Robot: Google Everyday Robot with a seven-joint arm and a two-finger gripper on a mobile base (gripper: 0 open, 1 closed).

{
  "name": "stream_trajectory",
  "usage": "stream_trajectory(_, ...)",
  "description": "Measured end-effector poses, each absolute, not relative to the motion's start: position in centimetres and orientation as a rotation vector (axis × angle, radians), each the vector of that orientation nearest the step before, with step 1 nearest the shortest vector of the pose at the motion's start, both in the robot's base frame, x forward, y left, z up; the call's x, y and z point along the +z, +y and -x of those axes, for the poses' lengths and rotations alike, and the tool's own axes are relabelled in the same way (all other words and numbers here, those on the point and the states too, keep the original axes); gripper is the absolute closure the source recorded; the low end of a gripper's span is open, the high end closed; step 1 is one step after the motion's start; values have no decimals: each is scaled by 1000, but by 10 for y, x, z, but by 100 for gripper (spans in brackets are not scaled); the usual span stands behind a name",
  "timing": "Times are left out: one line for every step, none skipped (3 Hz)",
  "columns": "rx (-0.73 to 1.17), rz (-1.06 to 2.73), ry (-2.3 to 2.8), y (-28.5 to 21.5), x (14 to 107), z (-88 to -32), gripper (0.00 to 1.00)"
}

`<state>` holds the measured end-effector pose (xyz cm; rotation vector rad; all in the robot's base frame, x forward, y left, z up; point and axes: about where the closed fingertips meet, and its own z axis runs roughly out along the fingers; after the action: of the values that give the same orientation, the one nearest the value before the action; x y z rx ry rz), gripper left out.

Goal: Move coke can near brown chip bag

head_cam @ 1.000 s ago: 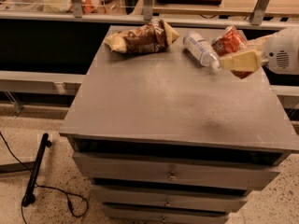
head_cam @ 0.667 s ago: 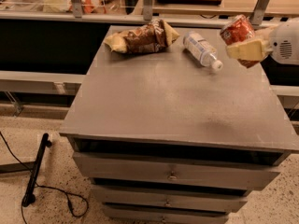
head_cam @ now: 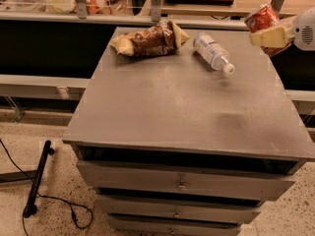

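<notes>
One hand (head_cam: 267,34) pinches the coke can (head_cam: 259,17) over the right table (head_cam: 187,107) edge (brown chip bag (head_cam: 150,41) well apart).

No word or number can be read, neither on the coke can (head_cam: 258,17) nor on the water bottle (head_cam: 210,50) label. The gripper (head_cam: 268,36) clamps the can in the air at the right edge of the view, near the far right corner of the table (head_cam: 172,112).

The gray table (head_cam: 172,117) has a flat top with drawers under it. Two things lie on the top. The brown chip bag (head_cam: 150,39) is at 11 o'clock, near the back edge. A water bottle (head_cam: 212,53) lies on its side at 1 o'clock. The gripper (head_cam: 267,34) is up in the air at 2 o'clock, squeezing the coke can (head_cam: 260,16).
</notes>
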<state>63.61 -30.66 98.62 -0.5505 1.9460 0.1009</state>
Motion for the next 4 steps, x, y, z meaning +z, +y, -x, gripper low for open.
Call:
stream_trajectory(143,531,1940,-306,975,-663,100)
stream_trajectory(167,520,1941,-291,960,-682,100)
stream_trajectory(170,516,1946,-274,944,-698,100)
stream_trajectory(172,500,1948,-259,931,-716,100)
